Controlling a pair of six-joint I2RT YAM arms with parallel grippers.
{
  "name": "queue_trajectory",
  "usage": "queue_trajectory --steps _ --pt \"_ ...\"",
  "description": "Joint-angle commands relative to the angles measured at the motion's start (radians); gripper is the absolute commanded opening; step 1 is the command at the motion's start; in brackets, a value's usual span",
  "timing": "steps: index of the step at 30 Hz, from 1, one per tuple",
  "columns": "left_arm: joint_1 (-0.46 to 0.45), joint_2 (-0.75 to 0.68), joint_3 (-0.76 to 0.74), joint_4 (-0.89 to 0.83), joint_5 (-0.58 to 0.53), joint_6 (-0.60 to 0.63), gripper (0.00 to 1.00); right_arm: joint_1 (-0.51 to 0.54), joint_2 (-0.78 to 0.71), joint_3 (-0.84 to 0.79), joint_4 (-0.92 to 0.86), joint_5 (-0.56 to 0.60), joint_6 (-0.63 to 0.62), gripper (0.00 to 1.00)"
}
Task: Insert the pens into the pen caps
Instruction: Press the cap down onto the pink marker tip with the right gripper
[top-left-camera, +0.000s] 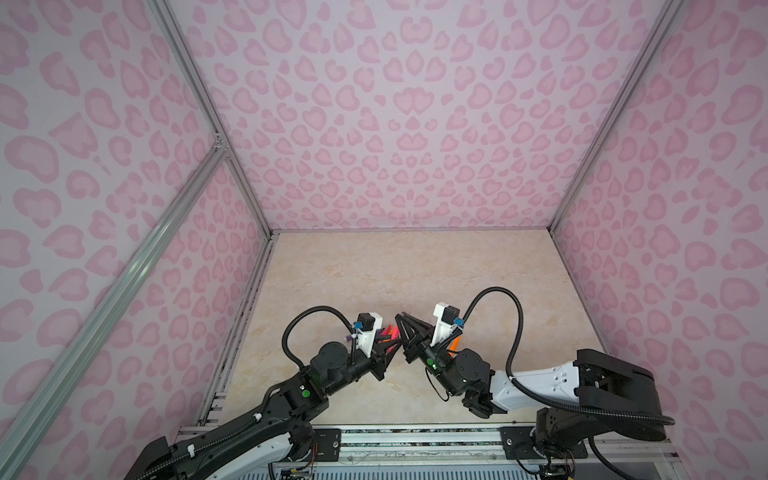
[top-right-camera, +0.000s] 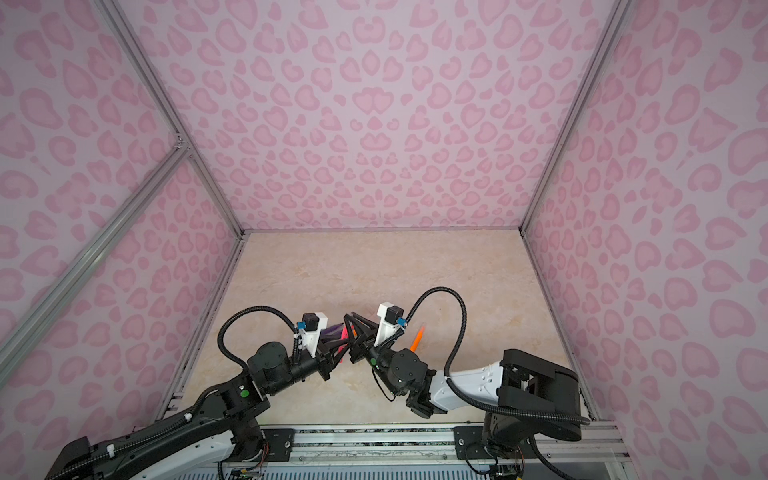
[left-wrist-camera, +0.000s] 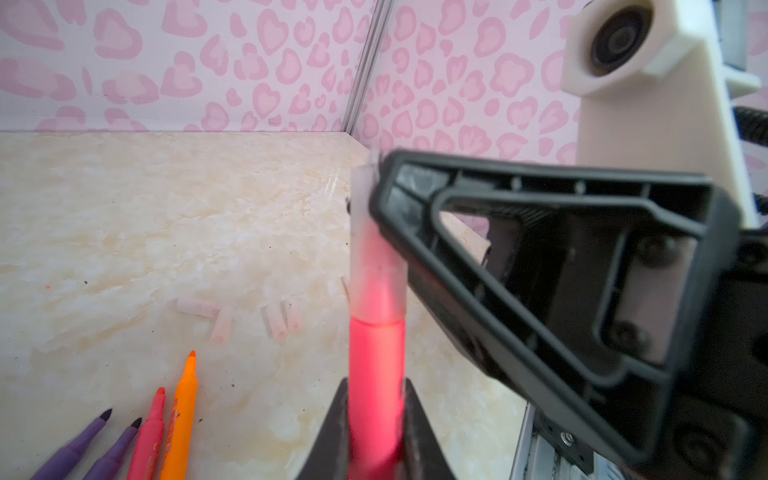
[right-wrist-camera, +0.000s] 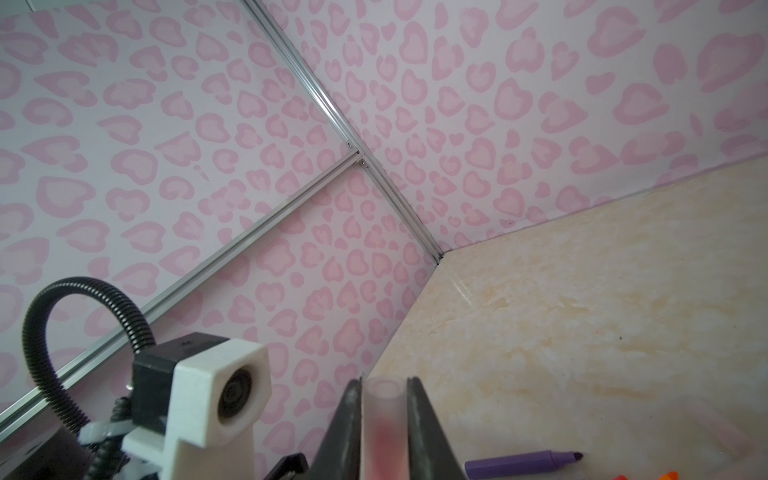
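Observation:
My left gripper (left-wrist-camera: 376, 386) is shut on a pink-red pen (left-wrist-camera: 376, 357) that points away from it. A clear pen cap (left-wrist-camera: 374, 278) sits over the pen's tip. My right gripper (right-wrist-camera: 384, 384) meets it from the opposite side. Its jaws lie against both sides of that cap (right-wrist-camera: 384, 411), with no clear gap. In both top views the two grippers (top-left-camera: 392, 345) (top-right-camera: 351, 328) meet tip to tip above the table's near middle. On the table lie two purple pens (left-wrist-camera: 79, 444), a pink-red pen (left-wrist-camera: 149, 432) and an orange pen (left-wrist-camera: 183, 411), all uncapped.
Several loose clear caps (left-wrist-camera: 222, 328) lie on the beige table (top-left-camera: 374, 270) beyond the loose pens. Another orange pen (top-right-camera: 417, 338) lies just right of the right wrist. A purple pen (right-wrist-camera: 519, 461) shows in the right wrist view. Pink patterned walls (top-left-camera: 395, 124) enclose three sides.

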Motion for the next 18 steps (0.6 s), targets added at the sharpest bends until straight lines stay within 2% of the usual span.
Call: queue_trajectory --steps 1,4,9,12,14,16,18 --pt "0.001 0.003 0.007 0.055 -0.005 0.018 0.03 0.002 -0.025 0.022 -0.081 -0.013 -0.013 0.51" --pt "0.001 0.015 0.01 0.06 -0.003 0.021 0.03 -0.003 -0.058 0.071 -0.223 0.015 0.004 0.56" --pt "0.001 0.032 0.017 0.057 -0.018 0.031 0.03 -0.027 -0.1 0.095 -0.32 0.035 0.025 0.58" --pt "0.001 0.044 0.022 0.057 -0.015 0.034 0.03 -0.057 -0.116 0.15 -0.483 0.045 0.088 0.55" --pt "0.001 0.053 0.021 0.061 -0.015 0.034 0.03 -0.084 -0.11 0.188 -0.566 0.005 0.122 0.52" --pt "0.001 0.059 0.023 0.062 -0.018 0.036 0.03 -0.1 -0.097 0.206 -0.584 -0.043 0.13 0.5" --pt "0.001 0.063 0.026 0.062 -0.017 0.039 0.03 -0.099 -0.087 0.204 -0.564 -0.043 0.125 0.5"
